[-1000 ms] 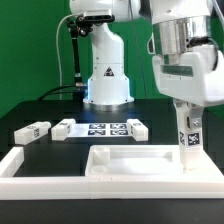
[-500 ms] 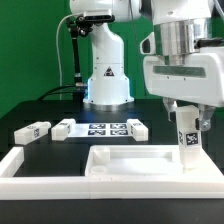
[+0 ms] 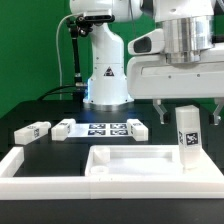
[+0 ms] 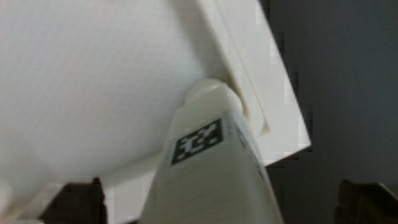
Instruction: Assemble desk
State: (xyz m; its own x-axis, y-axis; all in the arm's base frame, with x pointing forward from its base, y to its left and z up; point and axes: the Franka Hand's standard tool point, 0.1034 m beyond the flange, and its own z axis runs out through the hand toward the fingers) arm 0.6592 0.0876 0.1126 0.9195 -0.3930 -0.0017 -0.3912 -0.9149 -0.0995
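Note:
The white desk panel [image 3: 125,160] with its raised rim lies in front, and also fills the wrist view [image 4: 107,90]. A white leg post [image 3: 186,135] with a tag stands upright at the panel's corner on the exterior view's right; it also shows in the wrist view [image 4: 214,150]. My gripper [image 3: 189,108] hangs over the post's top, open, with a finger on each side and a gap to the post. In the wrist view the gripper [image 4: 217,205] shows dark fingertips [image 4: 71,202] well apart from the post. Three loose leg posts [image 3: 33,131] [image 3: 64,128] [image 3: 137,129] lie behind the panel.
The marker board [image 3: 108,128] lies between the loose posts. The low white L-shaped border rail [image 3: 35,168] runs along the front and the exterior view's left. The arm's base [image 3: 106,70] stands behind, with a cable beside it.
The gripper was shut on the upright leg post; it has opened, let go and risen. The post stays standing at the panel's corner.

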